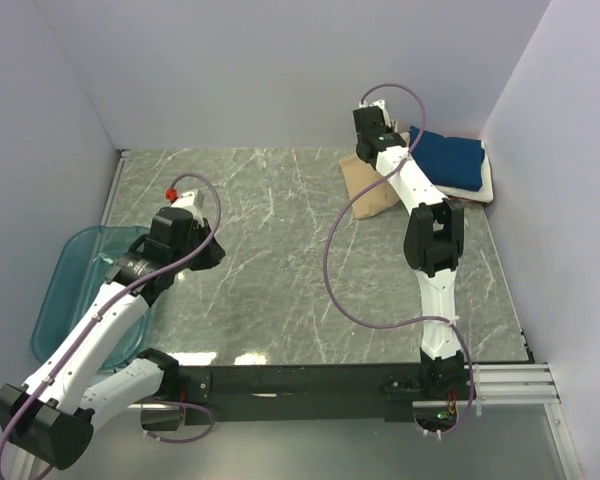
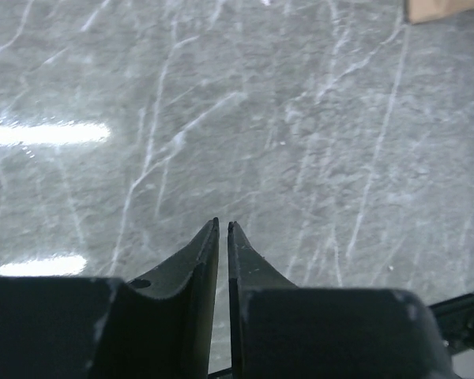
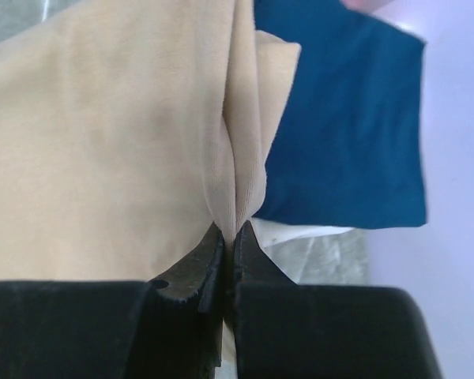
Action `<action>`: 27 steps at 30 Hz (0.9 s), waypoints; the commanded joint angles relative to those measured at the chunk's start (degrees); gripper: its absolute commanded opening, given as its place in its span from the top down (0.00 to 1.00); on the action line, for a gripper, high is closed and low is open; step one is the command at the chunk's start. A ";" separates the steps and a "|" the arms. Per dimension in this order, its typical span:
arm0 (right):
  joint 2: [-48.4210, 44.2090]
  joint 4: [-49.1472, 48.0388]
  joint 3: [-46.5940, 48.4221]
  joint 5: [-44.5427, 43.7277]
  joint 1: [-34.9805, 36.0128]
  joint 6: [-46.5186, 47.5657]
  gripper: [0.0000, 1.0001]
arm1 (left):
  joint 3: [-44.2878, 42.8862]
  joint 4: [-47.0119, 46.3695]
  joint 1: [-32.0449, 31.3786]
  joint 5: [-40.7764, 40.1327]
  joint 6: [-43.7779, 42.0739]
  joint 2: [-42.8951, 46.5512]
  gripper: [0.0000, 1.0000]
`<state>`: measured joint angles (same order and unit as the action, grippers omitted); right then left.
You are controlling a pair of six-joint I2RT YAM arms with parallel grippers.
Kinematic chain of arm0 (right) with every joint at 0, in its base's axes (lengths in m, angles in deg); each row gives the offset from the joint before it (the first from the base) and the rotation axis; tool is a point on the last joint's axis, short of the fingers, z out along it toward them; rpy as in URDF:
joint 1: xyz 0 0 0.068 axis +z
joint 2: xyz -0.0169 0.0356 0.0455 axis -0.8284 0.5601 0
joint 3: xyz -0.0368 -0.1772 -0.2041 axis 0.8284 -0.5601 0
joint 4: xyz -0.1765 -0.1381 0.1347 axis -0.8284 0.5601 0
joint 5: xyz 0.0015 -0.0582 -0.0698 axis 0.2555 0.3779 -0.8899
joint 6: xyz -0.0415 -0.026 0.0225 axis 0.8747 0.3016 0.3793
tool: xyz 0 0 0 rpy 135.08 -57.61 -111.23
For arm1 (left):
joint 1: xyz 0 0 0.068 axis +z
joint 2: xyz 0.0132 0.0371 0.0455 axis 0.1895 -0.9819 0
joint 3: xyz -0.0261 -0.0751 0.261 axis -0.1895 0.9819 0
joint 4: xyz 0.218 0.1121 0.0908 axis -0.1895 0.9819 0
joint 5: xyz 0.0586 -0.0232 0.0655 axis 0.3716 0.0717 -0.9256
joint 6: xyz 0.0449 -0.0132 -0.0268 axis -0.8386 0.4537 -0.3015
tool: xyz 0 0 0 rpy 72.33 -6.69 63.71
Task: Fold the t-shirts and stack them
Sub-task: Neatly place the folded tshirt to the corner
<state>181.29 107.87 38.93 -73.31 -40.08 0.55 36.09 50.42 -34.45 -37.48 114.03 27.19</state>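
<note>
Tan t-shirt (image 3: 103, 142): one, far right of table (image 1: 280, 250), partly hidden under right arm; fold pinched in right gripper (image 3: 229, 233); navy t-shirt (image 3: 347, 134): one, just beside; white t-shirt (image 3: 300, 234): one, only an edge showing beneath the navy; left gripper (image 2: 223, 229): all but together, empty; teal tub (image 1: 70, 280): one, part-covered by left arm.

**No legible writing in any view**

No text, label, brand, number or sign can be read. The tan t-shirt (image 3: 103, 142), the navy t-shirt (image 3: 347, 118), the marbled tabletop (image 2: 300, 158) and the teal plastic tub (image 1: 52, 300) show only plain, unprinted surfaces.
</note>
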 commanded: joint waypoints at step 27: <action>3.21 -14.92 19.51 -0.53 -7.15 13.73 1.00 | 6.43 -4.15 1.20 -3.75 -0.66 2.80 0.68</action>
<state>187.91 97.05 55.45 -73.16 -46.83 12.90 42.49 48.39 -33.60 -40.34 114.01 30.06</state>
